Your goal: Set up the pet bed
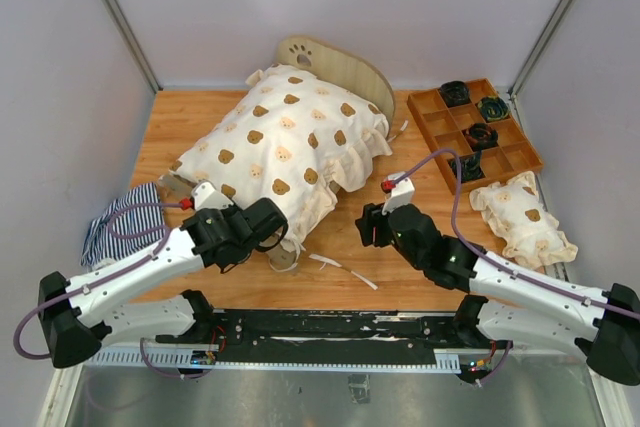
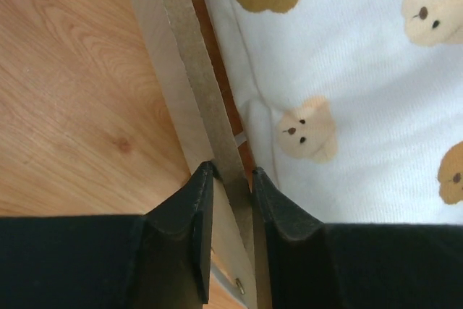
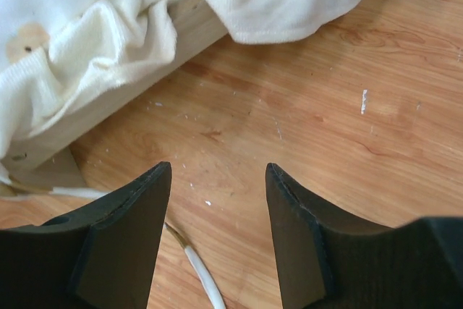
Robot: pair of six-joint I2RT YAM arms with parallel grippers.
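Note:
The pet bed stands at the back middle of the table. Its paw-print headboard shows above a cream bear-print blanket draped over the frame. My left gripper is at the bed's near left corner. In the left wrist view it is shut across the edge of a plywood frame board, one finger on each face, with the blanket just to the right. My right gripper hovers open over the table off the bed's near right side. Wood and a white cord show between its fingers, with the bed's side rail ahead on the left.
A brown compartment tray with dark items sits at the back right. A small bear-print pillow lies in front of it. A navy striped cloth lies at the left edge. A white cord lies between the arms, also under the right gripper as cord.

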